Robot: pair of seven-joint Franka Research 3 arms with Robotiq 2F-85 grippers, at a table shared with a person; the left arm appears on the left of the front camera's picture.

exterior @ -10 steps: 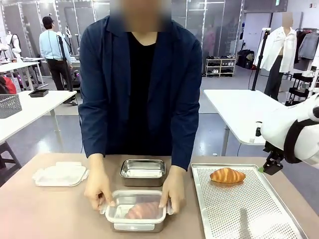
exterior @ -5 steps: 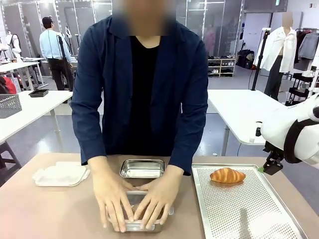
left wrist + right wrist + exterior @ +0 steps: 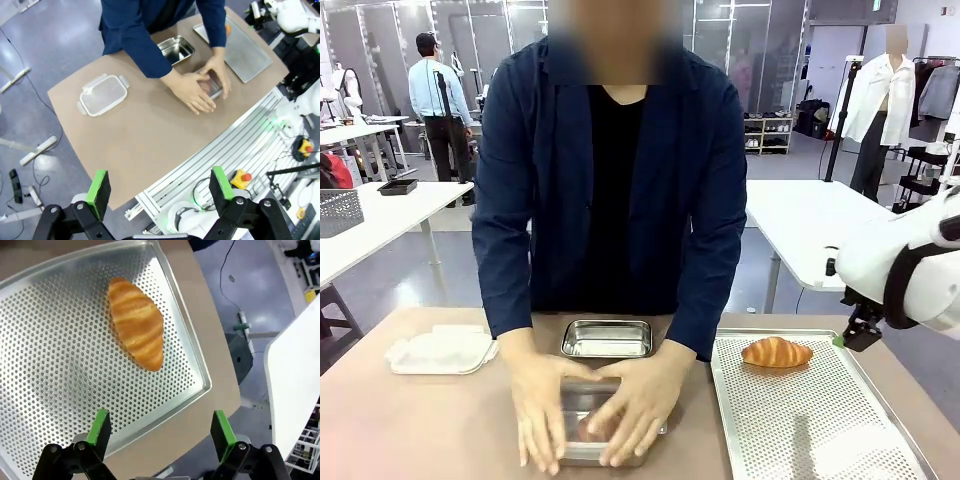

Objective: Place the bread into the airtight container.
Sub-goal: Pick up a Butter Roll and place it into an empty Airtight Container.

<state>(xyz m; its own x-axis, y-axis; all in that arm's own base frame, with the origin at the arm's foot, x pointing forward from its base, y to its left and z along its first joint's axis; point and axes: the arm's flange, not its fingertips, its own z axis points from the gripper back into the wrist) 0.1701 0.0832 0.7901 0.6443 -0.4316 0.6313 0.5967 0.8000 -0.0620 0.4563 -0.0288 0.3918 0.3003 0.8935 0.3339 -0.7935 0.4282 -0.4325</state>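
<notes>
A golden croissant, the bread (image 3: 776,351) (image 3: 136,330), lies at the far end of the perforated metal tray (image 3: 810,420) (image 3: 50,365) on the right. My right gripper (image 3: 160,427) hangs open above the tray's right edge, short of the croissant and apart from it. An empty steel container (image 3: 607,338) (image 3: 176,48) stands at the table's middle. In front of it the person presses both hands (image 3: 590,415) (image 3: 202,87) flat on a lidded container that they mostly hide. My left gripper (image 3: 159,185) is open, high above the table's near edge.
A clear plastic lid (image 3: 440,350) (image 3: 102,93) lies on the brown table (image 3: 400,430) at the left. My right arm (image 3: 910,270) hangs off the table's right side. The person leans over the far edge. Other tables stand behind.
The person's hands went from the lid's edges to lying flat on top of the container, and the body leaned in. My right arm shifted very slightly; the croissant stayed put.
</notes>
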